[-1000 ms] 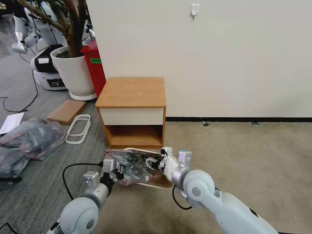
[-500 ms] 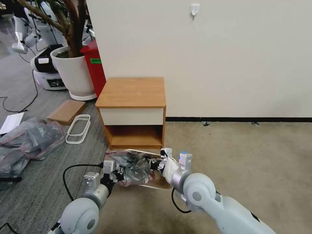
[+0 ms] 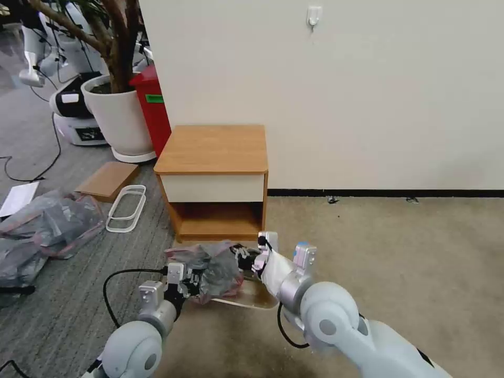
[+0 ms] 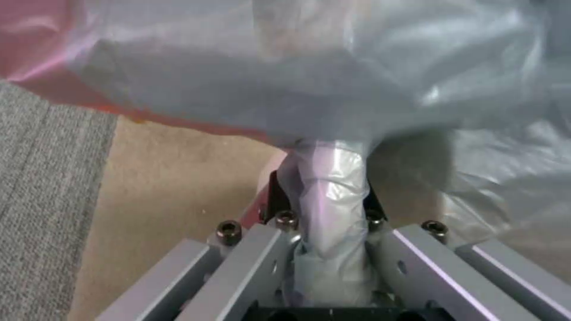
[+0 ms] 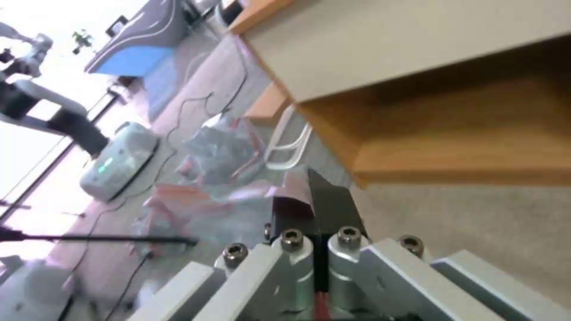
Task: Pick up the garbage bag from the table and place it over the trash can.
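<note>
The left gripper [image 3: 190,282] pinches a twisted rope of the garbage bag [image 3: 212,265] between its pressed-together fingers [image 4: 285,218]; in the left wrist view the film runs straight out from between them and billows wide just ahead. From there the bag stretches rightward as a bunched grey-pink mass toward the right gripper [image 3: 247,261], whose fingers [image 5: 324,209] are closed flat together with what looks like a sliver of pink edge caught low between them, though that is hard to confirm. So the bag's long axis lies between the two grippers, above the far-left part of the trash can [image 3: 257,300], whose cream rim peeks out below and beyond the right fingers. Both grippers are about equally near. The table [image 3: 212,152] stands just beyond the fingers, limiting forward room; bare carpet lies open to the right.
</note>
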Tool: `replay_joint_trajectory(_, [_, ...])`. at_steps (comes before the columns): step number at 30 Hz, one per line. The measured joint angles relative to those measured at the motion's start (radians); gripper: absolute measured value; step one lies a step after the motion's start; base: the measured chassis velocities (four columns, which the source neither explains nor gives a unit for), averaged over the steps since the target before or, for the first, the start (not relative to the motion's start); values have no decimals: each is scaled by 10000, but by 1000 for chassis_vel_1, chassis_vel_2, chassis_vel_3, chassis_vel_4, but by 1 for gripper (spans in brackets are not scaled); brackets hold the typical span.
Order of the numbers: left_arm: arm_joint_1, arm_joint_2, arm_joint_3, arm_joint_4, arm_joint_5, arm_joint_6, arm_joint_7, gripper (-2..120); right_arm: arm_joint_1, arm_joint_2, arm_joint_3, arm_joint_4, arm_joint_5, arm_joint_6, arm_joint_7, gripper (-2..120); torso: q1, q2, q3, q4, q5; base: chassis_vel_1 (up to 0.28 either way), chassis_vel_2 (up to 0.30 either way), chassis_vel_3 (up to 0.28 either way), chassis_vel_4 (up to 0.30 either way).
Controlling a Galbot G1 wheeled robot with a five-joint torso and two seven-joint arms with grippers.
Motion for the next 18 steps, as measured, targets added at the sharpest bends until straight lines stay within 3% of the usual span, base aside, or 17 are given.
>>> replay_joint_trajectory(10, [385,-45,-184,-181,458,-269,527,3,713,-17,111,-1627,73,-375,370,0,0,0,1,0,1,0,0,0,0])
replay_joint_trajectory(18, [389,-139,-607,-221,449,-433,727,3,398,-306,448,-1516,65,-658,453,0,0,0,0,0,0,0,0,0,0])
